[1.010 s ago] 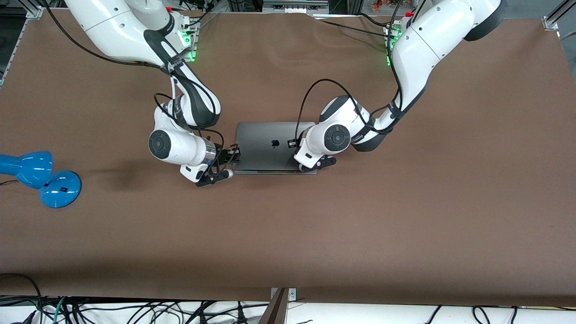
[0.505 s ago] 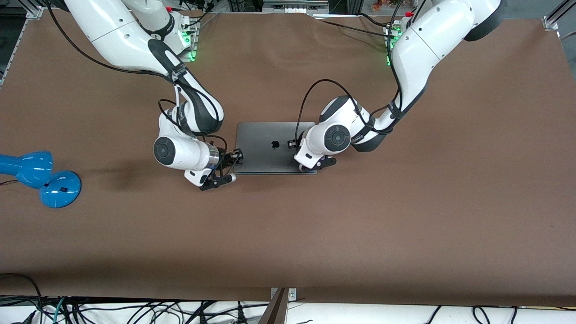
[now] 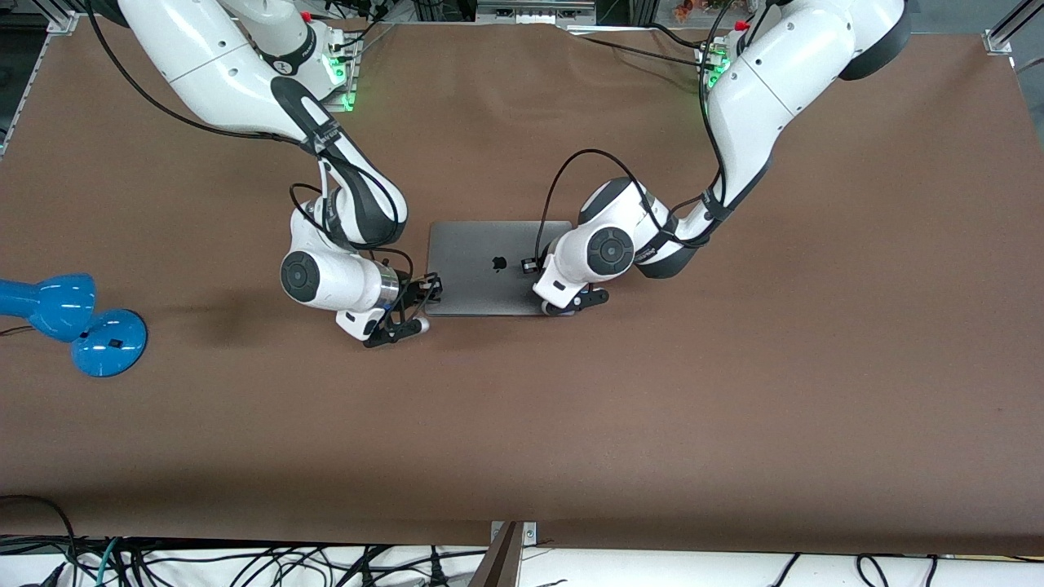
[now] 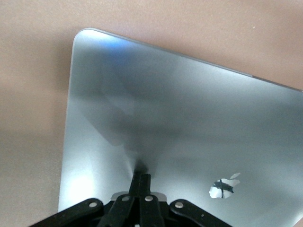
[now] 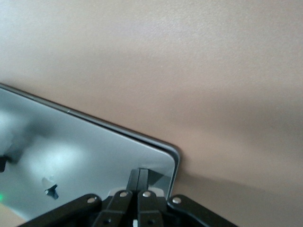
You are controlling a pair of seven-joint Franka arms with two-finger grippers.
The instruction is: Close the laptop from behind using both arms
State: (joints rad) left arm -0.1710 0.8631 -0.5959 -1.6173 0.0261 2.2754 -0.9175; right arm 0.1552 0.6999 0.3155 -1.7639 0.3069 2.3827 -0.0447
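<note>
Laptop lid lower than before, left gripper and right gripper pressing it

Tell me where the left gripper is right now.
In the front view the left gripper is on the right part of the laptop lid, about midway between its front and back edges, toward the left arm's end; its fingers are shut, tips on the lid.

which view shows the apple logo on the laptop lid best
The left wrist view: the apple logo shows large on the laptop lid, just beside the shut left tool. The front view shows it small but whole at mid-lid. The right wrist view catches only a dim patch of it near the picture's edge.
</note>
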